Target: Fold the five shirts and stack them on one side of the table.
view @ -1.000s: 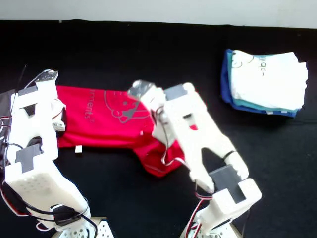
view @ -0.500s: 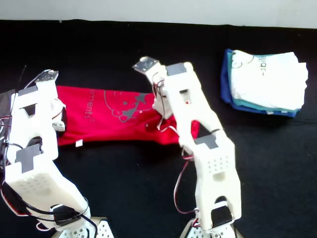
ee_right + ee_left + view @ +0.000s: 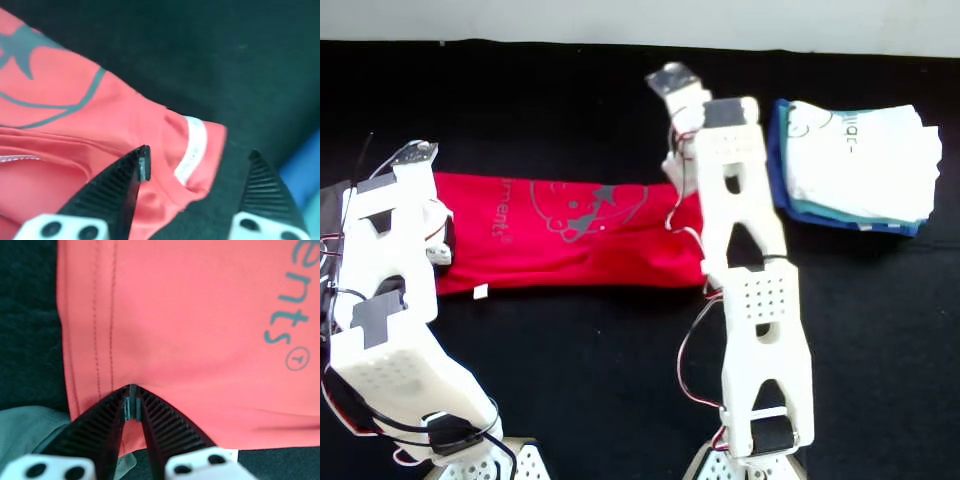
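Observation:
A red shirt (image 3: 570, 235) with a grey print lies as a long flat band across the black table (image 3: 550, 100). My left gripper (image 3: 441, 250) is at the shirt's left end. The left wrist view has the left gripper (image 3: 131, 401) shut on the red shirt (image 3: 200, 330) near its stitched hem. My right gripper (image 3: 678, 178) hangs over the shirt's right end. The right gripper (image 3: 199, 160) is open, its jaws standing either side of the red shirt's (image 3: 75, 130) corner with a white strip. Several folded shirts (image 3: 855, 165) are stacked at the back right.
A grey cloth (image 3: 25, 432) lies beside the red shirt's left end, at the table's left edge (image 3: 328, 200). The blue bottom shirt of the stack (image 3: 305, 165) lies close to the right gripper. Bare black table runs along the back and the front.
The right arm swung from the shirt's middle out to the back right. The shirt's bunched right end now lies stretched flat. The left arm has not moved.

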You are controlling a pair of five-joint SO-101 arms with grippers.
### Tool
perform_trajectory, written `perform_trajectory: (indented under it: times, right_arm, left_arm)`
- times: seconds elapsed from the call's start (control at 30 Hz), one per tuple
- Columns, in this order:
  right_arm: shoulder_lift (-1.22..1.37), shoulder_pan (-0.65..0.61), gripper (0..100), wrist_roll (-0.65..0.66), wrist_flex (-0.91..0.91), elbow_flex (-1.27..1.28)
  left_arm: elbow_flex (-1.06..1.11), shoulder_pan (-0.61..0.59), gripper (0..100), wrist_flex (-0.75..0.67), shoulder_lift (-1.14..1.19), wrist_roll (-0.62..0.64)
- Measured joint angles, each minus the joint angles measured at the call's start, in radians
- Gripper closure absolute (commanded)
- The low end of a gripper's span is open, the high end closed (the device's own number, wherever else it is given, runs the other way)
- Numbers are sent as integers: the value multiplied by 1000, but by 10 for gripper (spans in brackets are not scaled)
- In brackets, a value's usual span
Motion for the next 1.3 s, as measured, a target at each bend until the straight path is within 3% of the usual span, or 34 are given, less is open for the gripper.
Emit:
perform_trajectory:
  times: [0.17,0.3,0.63,0.8,1.3]
  right_arm:
    - [0,-2,699,-6,66,-127]
    - [-31,-2,699,-6,69,-87]
    - [-571,-91,746,-6,63,671]
    - [-658,-132,748,-6,-37,924]
    - [-592,-180,749,-9,-193,968]
  left_arm:
    - [0,0,991,0,0,0]
    - [0,0,991,0,0,0]
    - [0,0,991,0,0,0]
    - [0,0,991,0,0,0]
    - [0,0,991,0,0,0]
